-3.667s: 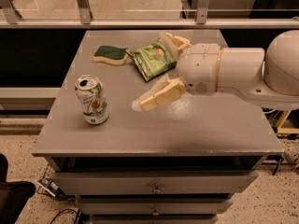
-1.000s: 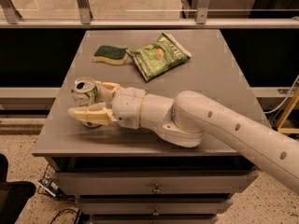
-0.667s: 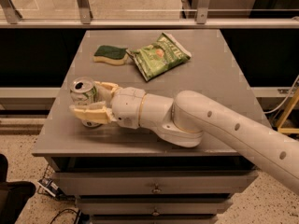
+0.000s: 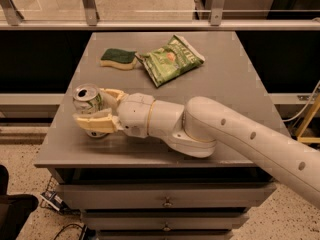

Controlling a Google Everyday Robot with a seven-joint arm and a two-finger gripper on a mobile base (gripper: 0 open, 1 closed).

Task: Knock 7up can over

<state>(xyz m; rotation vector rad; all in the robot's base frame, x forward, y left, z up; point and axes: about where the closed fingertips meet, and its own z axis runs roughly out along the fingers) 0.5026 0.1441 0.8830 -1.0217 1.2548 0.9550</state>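
The 7up can [image 4: 86, 98] stands upright near the left edge of the grey table [image 4: 235, 84], its silver top showing. My gripper [image 4: 93, 106] has reached in from the right and is closed, with the can between its cream fingers. The near finger [image 4: 96, 122] crosses in front of the can's lower part and hides it. The far finger [image 4: 114, 94] lies just behind and to the right of the can. The fingers touch the can.
A flat green chip bag [image 4: 170, 59] lies at the back middle of the table, with a green-and-yellow sponge [image 4: 118, 58] to its left. The table's left edge is close to the can. A railing runs behind the table, and drawers are below its front.
Since the earliest frame the arm has swung from the middle right of the table to the can at the left. Over the last second nothing has visibly moved; the can still stands.
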